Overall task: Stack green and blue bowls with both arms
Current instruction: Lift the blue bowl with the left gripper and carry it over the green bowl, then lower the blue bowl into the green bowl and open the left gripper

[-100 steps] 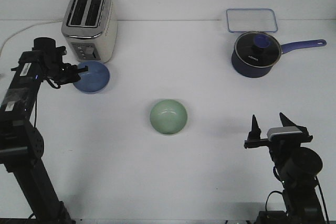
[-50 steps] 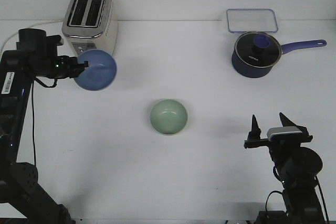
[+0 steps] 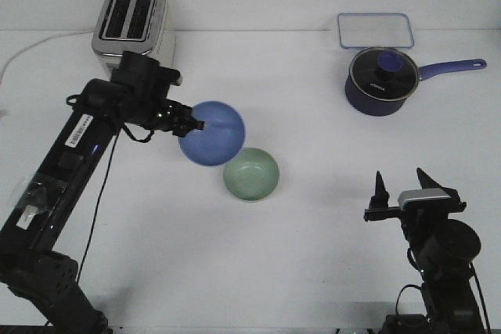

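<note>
My left gripper [image 3: 190, 123] is shut on the rim of the light periwinkle blue bowl [image 3: 213, 134] and holds it in the air, tilted toward the camera. The bowl hangs just left of and behind the pale mint green bowl [image 3: 251, 174], and its lower right edge overlaps that bowl's rim in the front view. The green bowl sits upright on the white table near the middle. My right gripper [image 3: 402, 185] is open and empty, its two pointed fingers up, low at the right, well apart from both bowls.
A silver toaster [image 3: 133, 33] with a white cord stands at the back left. A dark blue saucepan [image 3: 380, 81] with a glass lid and a handle pointing right stands at the back right, with a clear flat container [image 3: 375, 30] behind it.
My left arm has lifted the blue bowl from beside the toaster and carried it right and forward, up to the green bowl. The right arm has not moved.
</note>
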You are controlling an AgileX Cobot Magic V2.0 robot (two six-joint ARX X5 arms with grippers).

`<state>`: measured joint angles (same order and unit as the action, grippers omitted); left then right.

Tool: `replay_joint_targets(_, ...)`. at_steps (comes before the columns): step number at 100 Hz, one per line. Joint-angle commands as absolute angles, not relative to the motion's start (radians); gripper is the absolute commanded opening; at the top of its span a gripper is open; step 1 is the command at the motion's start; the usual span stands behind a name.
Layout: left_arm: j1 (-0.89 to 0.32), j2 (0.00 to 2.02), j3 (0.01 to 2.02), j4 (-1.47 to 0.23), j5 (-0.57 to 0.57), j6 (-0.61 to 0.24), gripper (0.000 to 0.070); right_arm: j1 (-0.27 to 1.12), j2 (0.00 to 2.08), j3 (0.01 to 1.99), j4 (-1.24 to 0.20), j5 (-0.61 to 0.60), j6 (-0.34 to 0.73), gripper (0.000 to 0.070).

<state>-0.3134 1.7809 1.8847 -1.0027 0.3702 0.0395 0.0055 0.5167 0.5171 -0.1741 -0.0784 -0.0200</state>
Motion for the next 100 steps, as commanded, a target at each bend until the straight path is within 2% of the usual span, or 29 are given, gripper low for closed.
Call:
replay_joint_targets(1, -0.334, 1.834, 1.897, -0.999, 0.375, 0.057, 0.0004, 0.006, 0.518, 0.521, -0.165, -0.077, -0.023, 0.0547)
replay_joint_targets(52, -0.498, 2.027, 1.897, -0.978, 0.375, 0.057, 0.0004, 0.006, 0.518, 0.521, -0.166, -0.077, -0.023, 0.0547)
replay_joint_targets(100, -0.503, 2.030, 1.897, -0.982, 0.356, 0.061, 0.0015, 0.006, 0.518, 0.521, -0.165, -0.077, -0.023, 0.0547)
